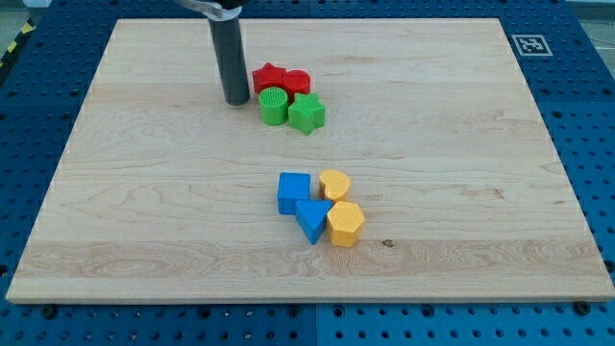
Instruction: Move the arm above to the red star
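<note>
The red star [268, 77] lies near the view's top centre on the wooden board [144, 192]. A red round block [297, 83] touches it on its right. A green cylinder [274, 106] and a green star [307, 113] sit just below them. My tip [236, 100] rests on the board just left of the red star and the green cylinder, a small gap away from both.
A second cluster lies lower centre: a blue cube [293, 192], a blue triangle [310, 220], a yellow heart [335, 185] and a yellow hexagon [345, 224]. A marker tag [530, 44] is at the board's top right corner.
</note>
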You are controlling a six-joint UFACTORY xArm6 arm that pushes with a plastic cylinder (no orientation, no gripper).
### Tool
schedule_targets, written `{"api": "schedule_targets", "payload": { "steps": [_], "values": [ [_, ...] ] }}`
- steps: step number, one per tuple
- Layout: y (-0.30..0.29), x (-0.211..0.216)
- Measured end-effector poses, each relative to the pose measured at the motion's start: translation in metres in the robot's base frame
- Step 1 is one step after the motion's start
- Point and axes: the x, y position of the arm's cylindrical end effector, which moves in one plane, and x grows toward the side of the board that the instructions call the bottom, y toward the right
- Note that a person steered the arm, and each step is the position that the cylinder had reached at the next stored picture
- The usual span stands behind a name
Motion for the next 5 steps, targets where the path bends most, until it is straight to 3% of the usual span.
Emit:
{"api": "schedule_targets", "payload": {
  "steps": [1, 2, 3, 5],
  "values": [
    [-0.05, -0.037],
    [-0.051, -0.08],
    [-0.039, -0.091],
    [0.028, -0.071]
  ]
}}
